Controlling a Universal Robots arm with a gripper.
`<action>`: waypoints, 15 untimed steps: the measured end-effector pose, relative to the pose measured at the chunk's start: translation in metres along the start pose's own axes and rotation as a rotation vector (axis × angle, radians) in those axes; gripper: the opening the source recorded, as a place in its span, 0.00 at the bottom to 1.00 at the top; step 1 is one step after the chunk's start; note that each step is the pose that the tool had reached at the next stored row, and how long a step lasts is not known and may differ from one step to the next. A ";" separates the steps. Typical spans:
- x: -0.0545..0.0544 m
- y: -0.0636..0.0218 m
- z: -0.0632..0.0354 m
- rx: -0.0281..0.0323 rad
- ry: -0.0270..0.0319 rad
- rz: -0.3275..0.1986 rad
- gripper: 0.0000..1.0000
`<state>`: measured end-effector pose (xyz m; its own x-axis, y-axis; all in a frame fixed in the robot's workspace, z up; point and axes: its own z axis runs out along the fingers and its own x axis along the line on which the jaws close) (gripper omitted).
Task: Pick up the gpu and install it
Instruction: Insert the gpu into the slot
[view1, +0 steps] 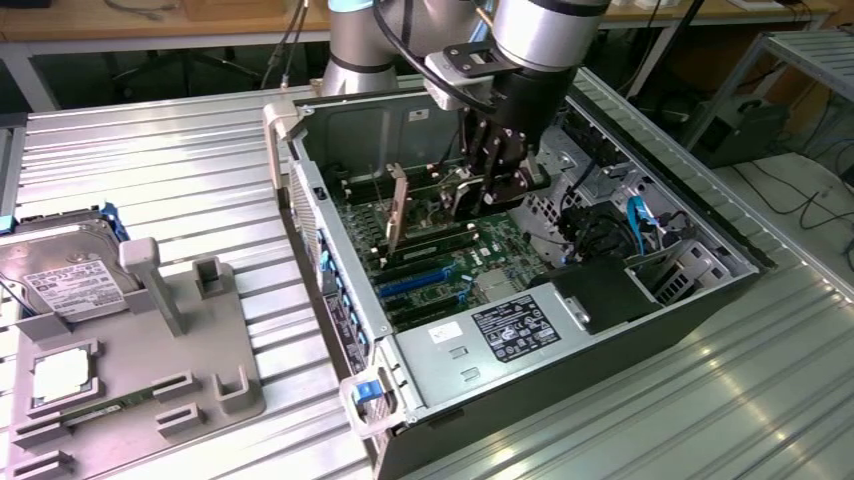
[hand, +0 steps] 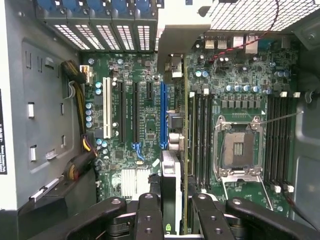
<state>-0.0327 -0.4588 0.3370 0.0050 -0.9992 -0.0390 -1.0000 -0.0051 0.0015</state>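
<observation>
The pincer (hand: 175, 199) is pinching the gpu (hand: 171, 172), which is standing on edge over the motherboard (hand: 145, 75). Its long axis is pointing toward the rear slot covers (hand: 107, 35), and it is sitting between the blue slot (hand: 162, 115) and the memory sticks (hand: 200, 135).

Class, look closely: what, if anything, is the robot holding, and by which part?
The gpu, edge-on inside the case, gripped at its outer edge, fingers on its two flat faces.
</observation>
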 end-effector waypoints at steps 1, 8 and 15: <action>0.000 -0.0001 0.0008 -0.0044 -0.0001 0.000 0.28; 0.000 -0.0001 0.0071 -0.0393 -0.0002 0.002 0.28; 0.000 -0.0001 0.0101 -0.0445 0.0003 0.002 0.28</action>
<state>-0.0326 -0.4588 0.3270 0.0032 -0.9992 -0.0387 -0.9989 -0.0050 0.0460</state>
